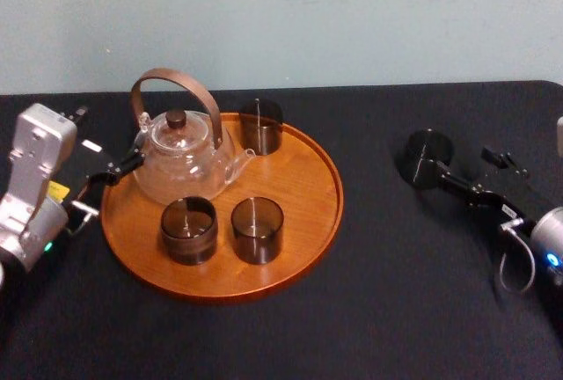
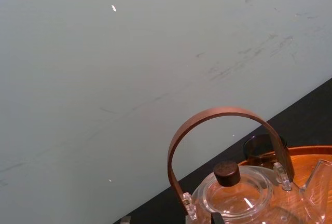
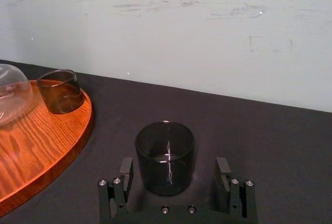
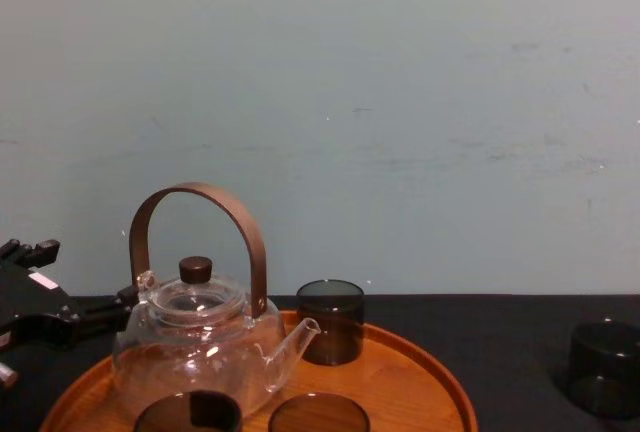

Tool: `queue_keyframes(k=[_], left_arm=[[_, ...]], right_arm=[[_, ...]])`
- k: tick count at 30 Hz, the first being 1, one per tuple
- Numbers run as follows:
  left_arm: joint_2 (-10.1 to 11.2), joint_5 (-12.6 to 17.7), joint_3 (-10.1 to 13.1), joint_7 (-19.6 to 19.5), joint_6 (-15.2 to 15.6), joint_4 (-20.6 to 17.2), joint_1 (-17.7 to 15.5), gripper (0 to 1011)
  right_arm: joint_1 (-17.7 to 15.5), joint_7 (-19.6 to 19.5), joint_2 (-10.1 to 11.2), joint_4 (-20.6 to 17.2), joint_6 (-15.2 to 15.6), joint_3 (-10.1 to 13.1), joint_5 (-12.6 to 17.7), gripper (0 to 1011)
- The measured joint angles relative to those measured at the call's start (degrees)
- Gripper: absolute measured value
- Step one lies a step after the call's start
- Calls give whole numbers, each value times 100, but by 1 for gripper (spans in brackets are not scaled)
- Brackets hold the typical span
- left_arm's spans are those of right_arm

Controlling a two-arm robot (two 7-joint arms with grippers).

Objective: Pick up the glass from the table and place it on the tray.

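Note:
A dark smoked glass [image 1: 423,153] stands upright on the black table [image 1: 387,292], to the right of the round wooden tray [image 1: 303,191]. My right gripper [image 1: 433,169] is open, with this glass [image 3: 165,154] just ahead of its fingers, not yet between them. In the right wrist view the right gripper [image 3: 174,168] sits low at table height, with the tray [image 3: 41,141] off to one side. The chest view shows the glass [image 4: 603,367] at the far right. My left gripper [image 1: 110,178] hangs open at the tray's left edge, beside the teapot.
A glass teapot [image 1: 180,156] with a brown arched handle and three dark glasses [image 1: 188,230] [image 1: 257,230] [image 1: 261,126] stand on the tray. The tray's right edge is bare wood. A pale wall runs behind the table.

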Motion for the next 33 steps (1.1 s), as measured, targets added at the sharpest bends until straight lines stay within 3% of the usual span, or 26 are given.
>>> queue_keyframes(k=[16,33], left_arm=[[0,0,0,0,0,0,0,1001],[0,0,0,0,0,0,0,1001]], right_arm=[[467,115,-120,506,15,-267,-140,1002],[801,155,-242,888,40,-375,-192,1002]])
